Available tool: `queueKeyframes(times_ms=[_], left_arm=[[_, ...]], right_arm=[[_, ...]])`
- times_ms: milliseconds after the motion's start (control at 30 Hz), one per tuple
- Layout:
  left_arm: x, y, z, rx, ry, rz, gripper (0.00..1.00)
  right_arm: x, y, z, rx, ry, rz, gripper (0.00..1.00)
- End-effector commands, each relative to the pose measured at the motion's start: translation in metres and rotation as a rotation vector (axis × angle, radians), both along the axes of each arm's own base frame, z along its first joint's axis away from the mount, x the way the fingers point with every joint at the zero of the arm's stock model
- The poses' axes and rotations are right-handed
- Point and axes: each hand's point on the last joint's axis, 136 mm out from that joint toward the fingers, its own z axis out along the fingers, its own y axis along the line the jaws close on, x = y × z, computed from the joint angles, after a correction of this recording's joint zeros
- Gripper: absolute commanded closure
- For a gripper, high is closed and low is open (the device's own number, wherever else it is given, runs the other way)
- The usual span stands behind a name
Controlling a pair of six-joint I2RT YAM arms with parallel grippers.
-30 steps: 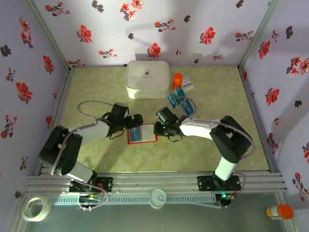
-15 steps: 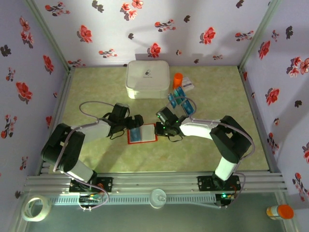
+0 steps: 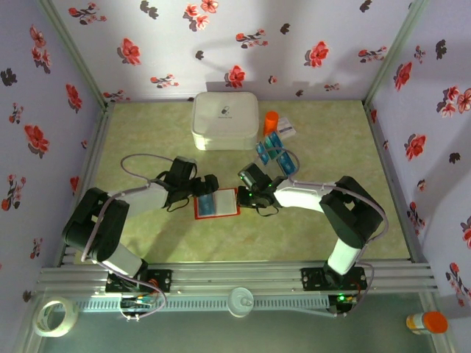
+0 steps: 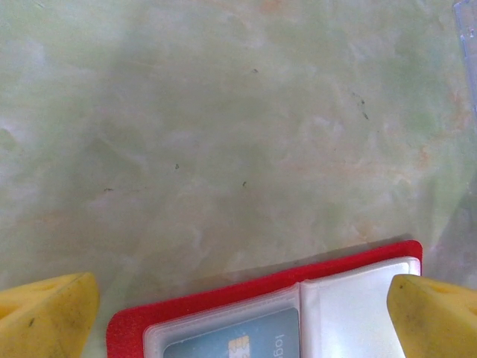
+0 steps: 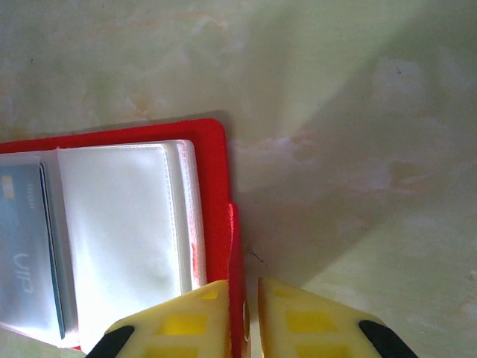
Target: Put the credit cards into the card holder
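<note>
Card holder (image 4: 343, 298) and the card (image 4: 231, 339) inside, partly beyond the left wrist view's bottom edge.

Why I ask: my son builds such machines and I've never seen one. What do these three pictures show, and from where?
Two robot arms are bolted at the near edge of a green table. The wide picture comes from a camera above and behind them. Each close-up comes from a camera on one wrist, so the yellow pads at the bottom are that arm's own claw. Between the arms lies an open red card holder with one teal card already in a clear pocket. The right claw is closing on the holder's red cover edge; the left claw is open at the holder's opposite side. Farther back lie more teal cards on a clear sheet, a white box and a small orange container.
</note>
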Motion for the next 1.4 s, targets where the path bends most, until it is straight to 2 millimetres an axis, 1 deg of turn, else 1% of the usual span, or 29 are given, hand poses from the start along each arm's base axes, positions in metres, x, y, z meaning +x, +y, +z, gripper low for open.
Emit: queueKeyframes(times_ms=[0,167,467,567,767,1233,1367], left_arm=[[-0.014,-0.006,-0.002,-0.028,0.048,-0.057,0.00],[-0.016,-0.009,0.002,-0.050,0.052,-0.064,0.00],[-0.013,-0.015,0.015,-0.086,0.033,-0.079,0.00],[-0.012,-0.019,0.023,-0.110,0.026,-0.080,0.00],[-0.012,-0.028,0.044,-0.191,0.005,-0.074,0.00],[-0.023,-0.081,0.077,-0.310,-0.012,-0.141,0.00],[-0.025,-0.092,0.080,-0.326,-0.008,-0.151,0.00]], right_arm=[[-0.005,0.002,-0.001,0.012,0.013,-0.009,0.84],[-0.005,0.004,-0.003,0.014,0.015,-0.007,0.86],[-0.007,0.006,-0.005,0.016,0.019,-0.004,0.87],[-0.007,0.007,-0.005,0.019,0.018,-0.002,0.88],[-0.008,0.010,-0.007,0.026,0.022,0.000,0.88],[-0.008,0.013,-0.007,0.046,0.025,-0.001,0.88],[-0.008,0.013,-0.005,0.051,0.021,-0.001,0.88]])
